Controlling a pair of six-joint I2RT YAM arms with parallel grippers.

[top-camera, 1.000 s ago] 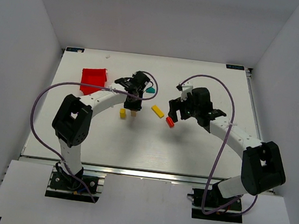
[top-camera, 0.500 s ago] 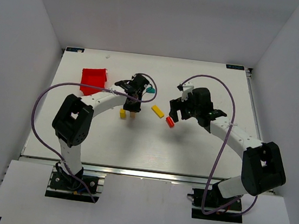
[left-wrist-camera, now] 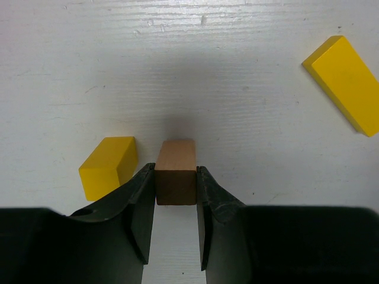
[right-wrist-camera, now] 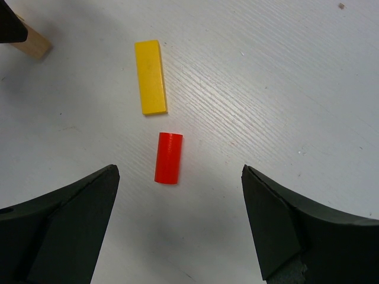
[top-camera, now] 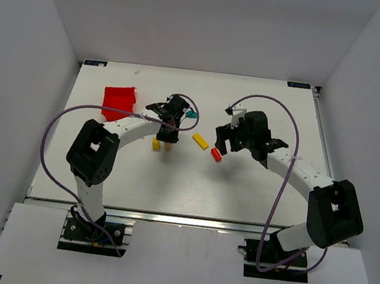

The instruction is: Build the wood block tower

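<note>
We hold tan block (left-wrist-camera: pixel 176 177) in left fingers (left-wrist-camera: pixel 139 207) | right fingers (right-wrist-camera: pixel 65 225) wide | red cylinder (right-wrist-camera: pixel 168 157) centred between them, axis pointing away

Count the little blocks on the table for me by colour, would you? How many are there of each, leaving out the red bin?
Yellow: 2 (short yellow block, long flat yellow block)
Red: 1 (red cylinder)
Teal: 1 (teal piece)
Unpainted: 1 (plain wood block)
Total: 5
</note>
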